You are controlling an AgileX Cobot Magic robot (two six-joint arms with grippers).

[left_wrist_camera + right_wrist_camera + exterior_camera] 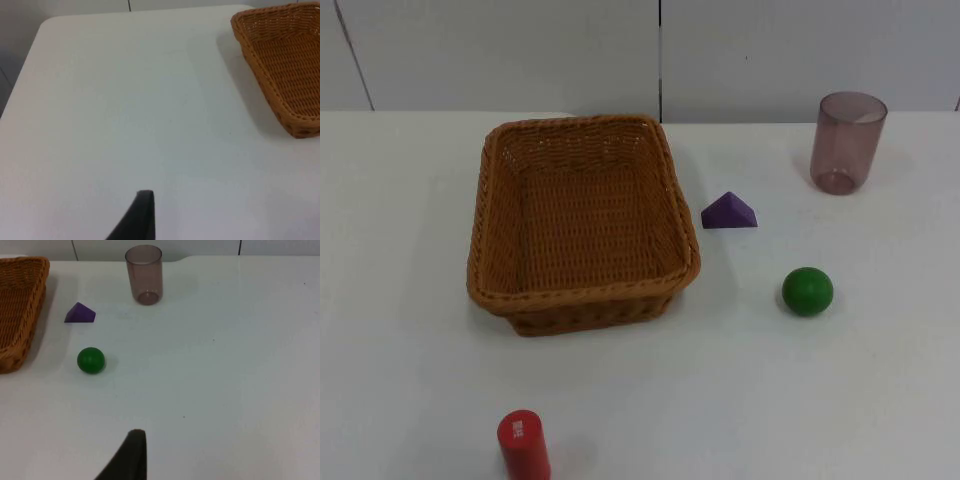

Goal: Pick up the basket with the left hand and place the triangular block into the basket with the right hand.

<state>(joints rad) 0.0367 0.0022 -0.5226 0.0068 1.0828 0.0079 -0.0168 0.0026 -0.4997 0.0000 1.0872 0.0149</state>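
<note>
The white table (pixel 840 400) ends at the grey partition wall (pixel 520 50) along its far edge. The woven brown basket (pixel 582 222) sits flat on the table left of the middle, toward the far edge, with nothing in it. The tinted clear cup (pixel 847 141) stands upright near the far right corner. The red cylinder (pixel 523 444) stands upright at the near edge, in front of the basket. The green ball (pixel 807 290) lies right of the basket, well apart from it. The purple triangular block (pixel 729 211) rests just beside the basket's right wall, not touching it, between the basket and the cup.

The left gripper (pixel 142 217) waits over bare table left of the basket; the right gripper (pixel 131 455) waits over bare table right of the ball. Of each, one black fingertip shows, so I cannot tell how far either stands open; neither touches anything.
</note>
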